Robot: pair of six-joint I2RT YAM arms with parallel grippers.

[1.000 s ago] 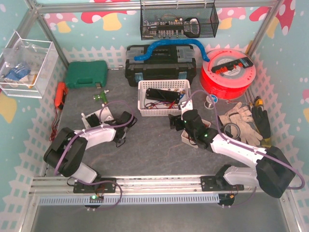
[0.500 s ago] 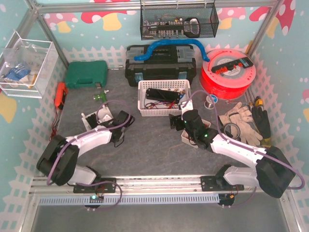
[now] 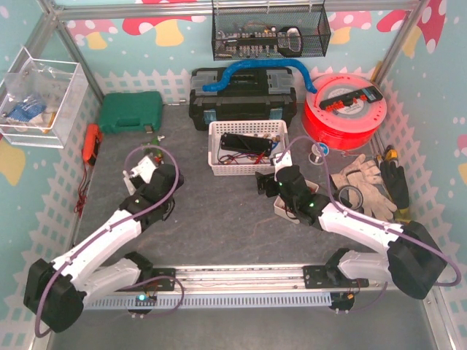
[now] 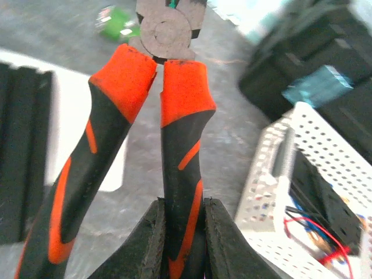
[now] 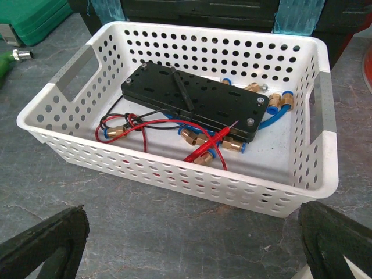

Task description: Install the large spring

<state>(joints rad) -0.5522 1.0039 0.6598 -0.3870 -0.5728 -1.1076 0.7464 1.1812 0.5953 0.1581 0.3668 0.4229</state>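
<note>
The large spring does not show in any view. My left gripper [image 4: 180, 204] is shut on one handle of orange-and-black pliers [image 4: 177, 110]; their metal head points away toward a small green part [image 4: 113, 29]. From above, the left gripper [image 3: 149, 179] hangs next to a white fixture [image 3: 140, 169] at the left of the table. My right gripper [image 3: 267, 185] stands open just in front of a white perforated basket [image 5: 174, 168], with only bare table between its fingers [image 5: 46, 241]. In the basket lie a black plate [image 5: 192, 102], red leads and brass fittings.
A black toolbox [image 3: 241, 98] with a blue handle stands behind the basket. A green case [image 3: 130, 111] and an orange meter [image 3: 91, 142] sit at the back left. A red spool [image 3: 343, 109], work gloves [image 3: 365, 186] and a tape roll [image 3: 349, 195] are at the right.
My left arm has stretched out and its gripper has moved almost straight up, with the pliers in it. The right arm has barely moved.
</note>
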